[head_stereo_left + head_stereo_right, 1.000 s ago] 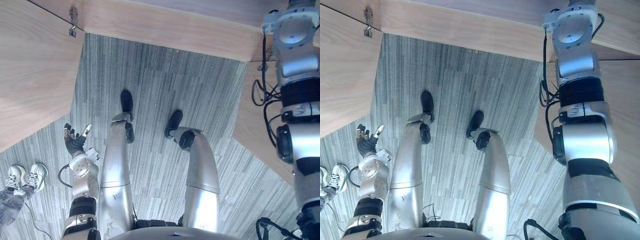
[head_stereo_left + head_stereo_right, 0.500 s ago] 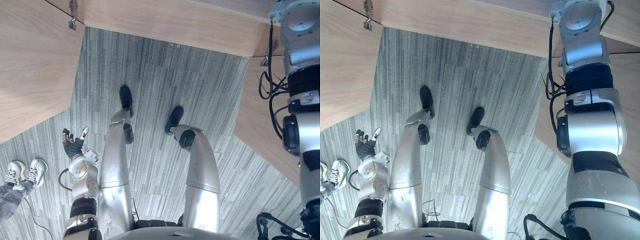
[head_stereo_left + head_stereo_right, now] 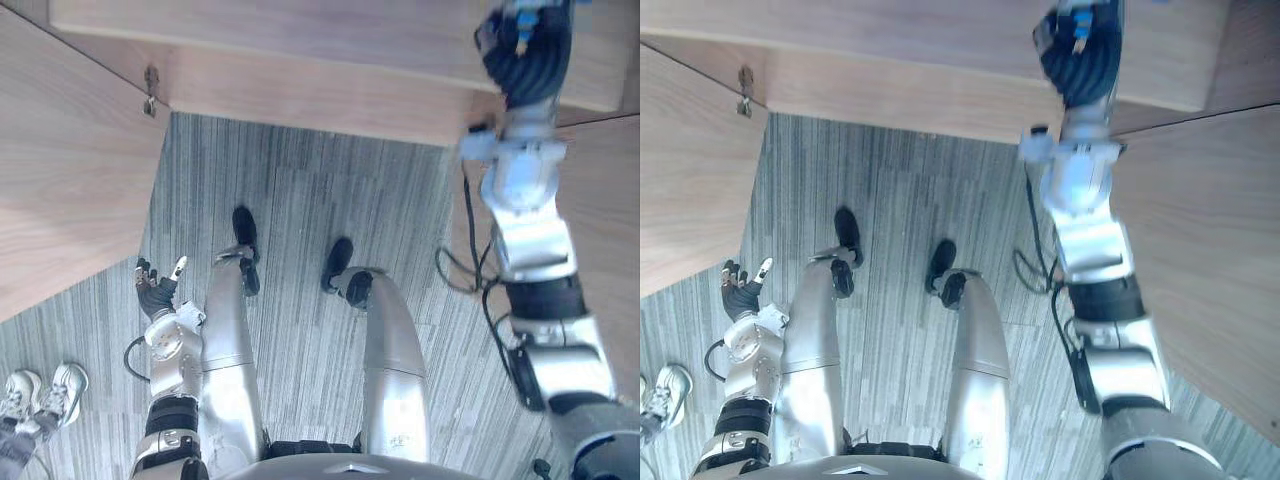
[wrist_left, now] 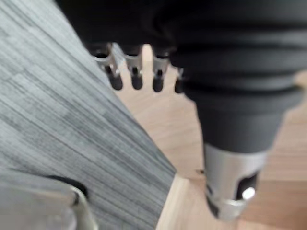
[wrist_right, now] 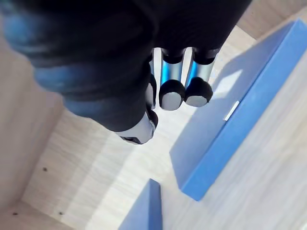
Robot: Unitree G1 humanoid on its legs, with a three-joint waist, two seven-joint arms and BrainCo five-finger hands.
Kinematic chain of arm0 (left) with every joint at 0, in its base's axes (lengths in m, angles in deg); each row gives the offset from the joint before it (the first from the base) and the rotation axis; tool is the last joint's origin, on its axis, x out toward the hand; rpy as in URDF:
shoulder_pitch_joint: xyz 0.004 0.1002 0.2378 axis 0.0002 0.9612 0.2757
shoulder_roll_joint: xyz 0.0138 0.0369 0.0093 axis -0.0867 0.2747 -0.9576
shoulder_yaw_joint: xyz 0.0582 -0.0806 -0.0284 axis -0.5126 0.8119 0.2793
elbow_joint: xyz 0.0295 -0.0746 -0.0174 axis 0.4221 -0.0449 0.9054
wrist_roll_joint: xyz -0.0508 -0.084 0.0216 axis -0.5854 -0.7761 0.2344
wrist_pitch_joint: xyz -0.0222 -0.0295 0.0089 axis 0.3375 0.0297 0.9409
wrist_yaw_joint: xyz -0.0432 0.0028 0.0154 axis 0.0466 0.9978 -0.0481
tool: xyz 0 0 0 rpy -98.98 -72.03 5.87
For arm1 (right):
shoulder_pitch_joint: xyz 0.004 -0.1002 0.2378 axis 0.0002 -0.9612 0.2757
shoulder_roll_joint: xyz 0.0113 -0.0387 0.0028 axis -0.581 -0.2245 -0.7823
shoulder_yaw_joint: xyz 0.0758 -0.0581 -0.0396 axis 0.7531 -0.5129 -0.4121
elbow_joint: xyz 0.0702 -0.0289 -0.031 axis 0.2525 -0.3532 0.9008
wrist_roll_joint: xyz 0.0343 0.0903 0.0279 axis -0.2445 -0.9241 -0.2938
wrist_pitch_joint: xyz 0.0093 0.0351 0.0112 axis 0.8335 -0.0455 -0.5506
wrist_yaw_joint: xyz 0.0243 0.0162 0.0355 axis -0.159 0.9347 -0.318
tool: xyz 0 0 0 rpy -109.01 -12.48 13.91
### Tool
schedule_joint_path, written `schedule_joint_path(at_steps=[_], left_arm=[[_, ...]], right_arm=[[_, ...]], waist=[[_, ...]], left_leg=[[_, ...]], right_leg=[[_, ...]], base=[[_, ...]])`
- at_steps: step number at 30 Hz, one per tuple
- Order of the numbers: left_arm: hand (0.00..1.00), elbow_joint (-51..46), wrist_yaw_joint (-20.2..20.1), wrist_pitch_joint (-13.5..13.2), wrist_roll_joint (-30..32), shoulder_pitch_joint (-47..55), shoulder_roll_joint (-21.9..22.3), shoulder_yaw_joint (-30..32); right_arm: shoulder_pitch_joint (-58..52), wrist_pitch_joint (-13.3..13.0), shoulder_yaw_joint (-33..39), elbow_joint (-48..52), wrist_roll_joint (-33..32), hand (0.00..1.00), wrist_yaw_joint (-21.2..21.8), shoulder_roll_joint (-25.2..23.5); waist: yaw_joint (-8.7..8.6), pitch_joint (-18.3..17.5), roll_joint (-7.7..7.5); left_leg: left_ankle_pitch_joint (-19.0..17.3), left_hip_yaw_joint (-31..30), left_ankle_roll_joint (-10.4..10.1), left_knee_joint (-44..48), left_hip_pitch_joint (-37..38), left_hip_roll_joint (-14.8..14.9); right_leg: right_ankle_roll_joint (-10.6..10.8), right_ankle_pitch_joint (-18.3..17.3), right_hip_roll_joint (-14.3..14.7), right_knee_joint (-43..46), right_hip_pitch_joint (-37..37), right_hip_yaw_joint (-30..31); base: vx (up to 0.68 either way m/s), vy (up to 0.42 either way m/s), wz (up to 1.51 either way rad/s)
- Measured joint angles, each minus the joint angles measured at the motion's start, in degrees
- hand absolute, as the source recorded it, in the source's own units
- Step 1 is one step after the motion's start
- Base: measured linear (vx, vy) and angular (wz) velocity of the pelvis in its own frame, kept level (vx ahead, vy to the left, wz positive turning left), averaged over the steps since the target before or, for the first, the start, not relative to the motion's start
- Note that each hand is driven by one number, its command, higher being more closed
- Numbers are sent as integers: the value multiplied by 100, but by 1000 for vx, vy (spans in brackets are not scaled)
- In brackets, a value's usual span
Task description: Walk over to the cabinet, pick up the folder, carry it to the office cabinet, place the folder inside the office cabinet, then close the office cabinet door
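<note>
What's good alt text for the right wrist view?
The right hand hangs above a blue folder lying on the light wood inside a cabinet, apart from it. A second blue edge shows beside the folder.

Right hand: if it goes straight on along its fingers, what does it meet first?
Most likely the blue folder, lying flat on the wooden shelf; the right hand points toward it. Depth is unclear.

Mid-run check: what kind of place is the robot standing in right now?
Probably an office or storage room: grey striped carpet floor, a light wooden cabinet with an open hinged door, and a flat blue folder lying on a pale wooden shelf inside.
</note>
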Motion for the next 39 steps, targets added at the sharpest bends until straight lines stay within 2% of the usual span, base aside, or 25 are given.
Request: schedule_joint_path(at_steps=[3, 6, 10, 13, 17, 21, 23, 27, 28, 33, 39], left_arm=[[0, 95, -106, 64, 115, 149, 13, 23], [0, 437, -164, 141, 292, 402, 26, 21], [0, 739, -310, 214, 422, 693, 40, 21], [0, 1011, -380, 239, 526, 887, 46, 22], [0, 1393, -420, 295, 806, 978, 20, -119], [0, 2043, -517, 313, 1088, 1032, -6, -199], [0, 2471, -531, 415, 1191, 1036, -49, -170], [0, 2755, -537, 485, 1200, 1054, -91, -125], [0, 2831, -536, 508, 1250, 1072, -92, -59], [0, 3002, -539, 564, 1312, 1286, -91, 38], [0, 3184, -611, 637, 1416, 1496, -89, 50]], right_arm=[[-1100, -216, -8, 696, 5, 100, 171, -401], [-2223, -463, -50, 1095, 178, 100, 425, -868], [-3055, -724, -144, 1087, 222, 100, 683, -1404], [-3608, -798, -286, 970, 406, 100, 810, -1814], [-4111, -779, -347, -53, 668, 100, 1009, -2394], [-4380, -671, -292, -1199, 672, 100, 1033, -2695], [-4411, -630, -120, -2089, 668, 100, 1030, -2944], [-4402, -502, 30, -3166, 659, 100, 1025, -3026], [-4393, -481, 110, -3479, 660, 0, 1024, -3031], [-4391, -366, 522, -4615, 668, 0, 996, -3005], [-4394, -188, 916, -5245, 642, 0, 980, -3006]], waist=[[-9, -94, -101], [-44, -411, -156], [-94, -712, -225], [-138, -922, -231], [-174, -1100, -214], [-236, -1437, -191], [-315, -1562, -163], [-347, -1671, -128], [-341, -1712, -124], [-353, -1975, -65], [-336, -2158, -75]], left_leg=[[-157, 76, -6, -5, 504, 83], [-358, 155, -14, -43, 1134, 148], [-498, 363, 23, -319, 2002, 138], [-561, 534, 31, -623, 2635, 110], [-539, 716, 16, -1155, 3526, 7], [-431, 867, -26, -1750, 4100, -119], [-294, 968, -66, -2148, 4484, -165], [-21, 1048, -126, -2779, 4928, -293], [89, 1085, -132, -3014, 5092, -351], [453, 1146, -128, -3844, 5686, -594], [861, 1128, -156, -4827, 6337, -851]], right_leg=[[15, -2, 39, -204, 530, -6], [89, -11, 120, -534, 1231, 10], [214, 68, 138, -1010, 2071, 78], [287, 161, 148, -1483, 2680, 114], [369, 341, 153, -2172, 3560, 146], [423, 591, 201, -2878, 4089, 248], [448, 845, 266, -3491, 4504, 276], [470, 1279, 344, -4374, 5008, 343], [474, 1427, 354, -4641, 5178, 388], [498, 1740, 328, -5260, 5644, 452], [482, 1798, 271, -5411, 5813, 595]], base=[[21, 11, -19], [73, 37, -13], [105, 46, -7], [121, 62, -10], [138, 43, -6], [113, 14, -13], [107, 6, -14], [89, -5, -14], [73, -12, -15], [13, -10, -6], [-70, 25, -12]])
